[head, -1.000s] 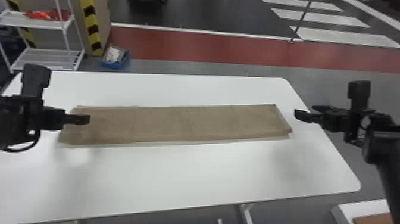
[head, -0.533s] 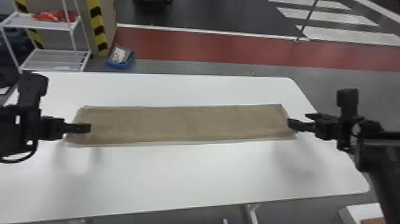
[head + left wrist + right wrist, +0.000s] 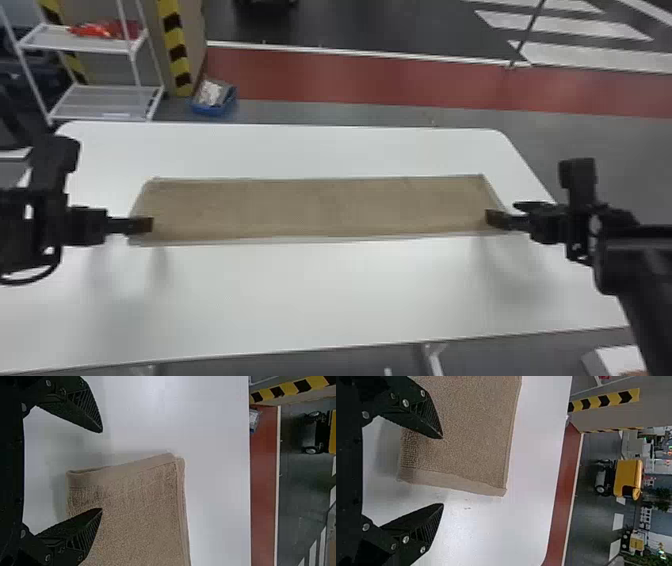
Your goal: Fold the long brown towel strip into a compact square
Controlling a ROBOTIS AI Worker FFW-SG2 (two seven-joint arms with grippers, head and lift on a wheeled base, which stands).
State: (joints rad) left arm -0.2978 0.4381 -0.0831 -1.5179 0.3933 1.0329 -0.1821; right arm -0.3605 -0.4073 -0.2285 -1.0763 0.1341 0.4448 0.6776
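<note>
The brown towel strip (image 3: 320, 207) lies flat and long across the white table. At its left end is my left gripper (image 3: 142, 225), and at its right end my right gripper (image 3: 495, 220). In the left wrist view, my left gripper (image 3: 102, 471) stands open around the end edge of the towel (image 3: 138, 506), one finger over the cloth and one over bare table. The right wrist view has my right gripper (image 3: 443, 471) open likewise, the end edge of the towel (image 3: 462, 435) between its spread fingers. Neither grips the cloth.
The white table (image 3: 310, 295) extends in front of and behind the towel. Beyond its far left corner stand a white shelf rack (image 3: 110, 102) and a blue bin (image 3: 215, 102) on the floor. A white box (image 3: 617, 359) is at the lower right, below the table.
My right gripper has moved left, from beside the towel's right end to over it. My left gripper stays near the left end. The head view has shifted slightly.
</note>
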